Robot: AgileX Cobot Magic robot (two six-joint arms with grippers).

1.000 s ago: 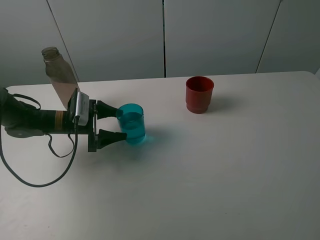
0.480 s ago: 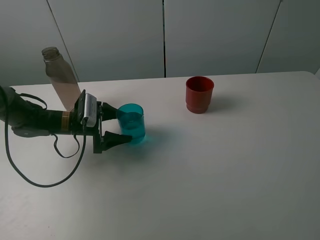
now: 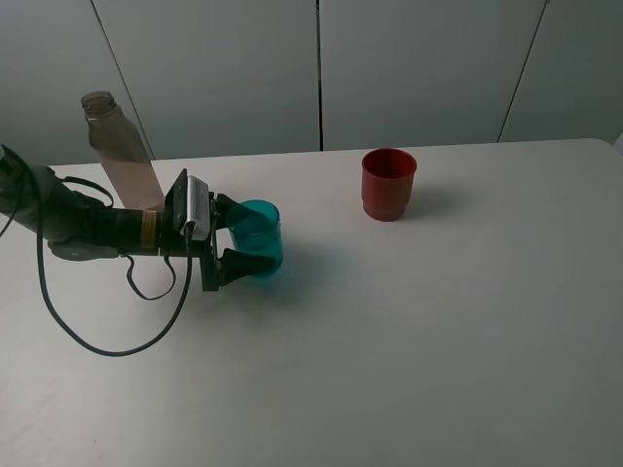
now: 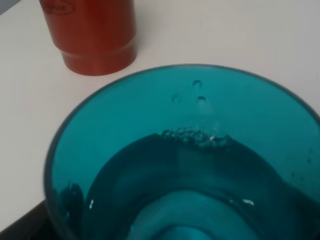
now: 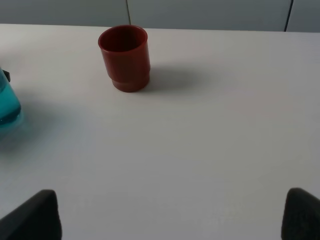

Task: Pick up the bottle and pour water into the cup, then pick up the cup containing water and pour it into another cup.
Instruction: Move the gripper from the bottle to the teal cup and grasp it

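Left fingers (image 3: 234,265) stand wide apart, one on each side of the teal cup (image 3: 265,238), which sits upright on the bench (image 3: 409,331) with water in it. We see the bottle (image 3: 122,156) upright behind that arm, the red cup (image 3: 388,183) well apart, and our right fingers (image 5: 35,215) spread wide.

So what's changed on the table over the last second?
The left arm slid forward, toward the right of the overhead view, so its open fingers now straddle the teal cup instead of only reaching its near side. They have not closed on it. The bottle, teal cup and red cup stayed put.
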